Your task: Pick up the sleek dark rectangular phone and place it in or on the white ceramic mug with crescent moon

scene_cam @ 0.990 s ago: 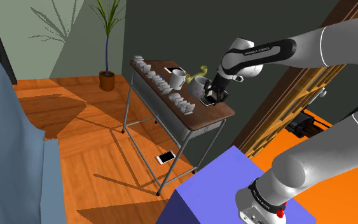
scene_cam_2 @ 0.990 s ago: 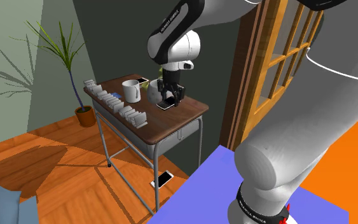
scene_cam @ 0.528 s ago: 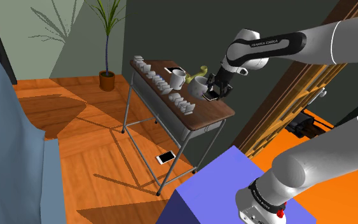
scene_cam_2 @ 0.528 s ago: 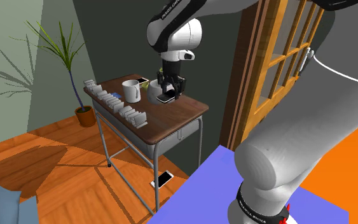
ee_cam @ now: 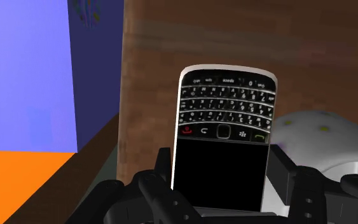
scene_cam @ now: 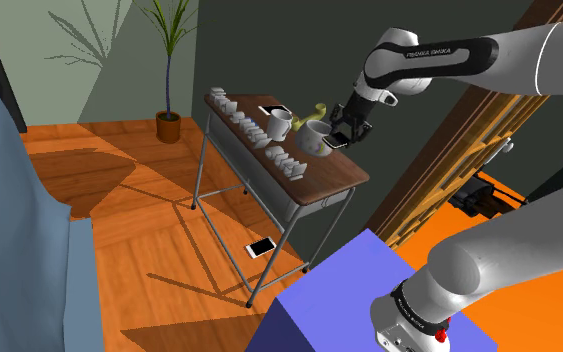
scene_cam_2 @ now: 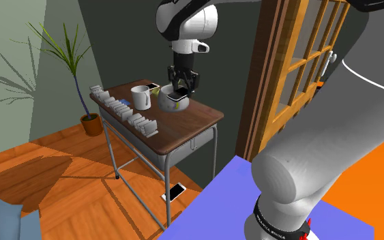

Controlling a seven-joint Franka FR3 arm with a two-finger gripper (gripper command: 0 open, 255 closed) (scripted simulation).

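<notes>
Gripper [scene_cam: 341,138] [scene_cam_2: 179,91] [ee_cam: 225,186]: black fingers clamped on the dark keypad phone [ee_cam: 225,127] [scene_cam: 338,142] [scene_cam_2: 178,95], held off the brown table [scene_cam: 331,176] [scene_cam_2: 183,127], close over the white mug [scene_cam: 313,139] [scene_cam_2: 168,101] at the table's wall-side edge. Second mug [scene_cam: 280,125] [scene_cam_2: 141,97]: beside the first, mid-table. Spare phone [scene_cam: 262,246] [scene_cam_2: 176,192]: floor, under table.

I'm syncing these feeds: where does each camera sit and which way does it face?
Shoulder view: beside the stand, looking down over the table; arm and gripper show.
Second exterior view: likewise near the stand, facing the table; arm, gripper.
Wrist view: on the gripper, facing the table; fingers clasp the phone.
Both exterior views share the mug beside the gripper.
</notes>
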